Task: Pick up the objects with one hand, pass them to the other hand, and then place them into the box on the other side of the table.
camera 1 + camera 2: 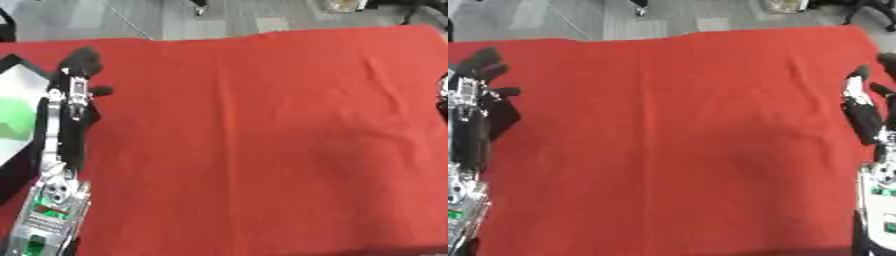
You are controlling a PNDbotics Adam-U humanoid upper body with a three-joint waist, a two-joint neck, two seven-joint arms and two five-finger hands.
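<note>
On the left edge of the table stands a box (19, 84) with a dark rim and a white inside. A green thing (10, 118) lies in it; I cannot make out its shape. My left hand (80, 67) hovers just right of the box's far corner, fingers pointing away from me, relaxed and holding nothing. My right hand (863, 102) stays at the table's right edge, fingers straight and up, also with nothing in it. No loose object shows on the red cloth between the hands.
A red cloth (262, 135) covers the whole table, with light wrinkles toward the right. Grey floor (105, 17) lies beyond the far edge. My left forearm (54, 195) stretches along the left side from the near corner.
</note>
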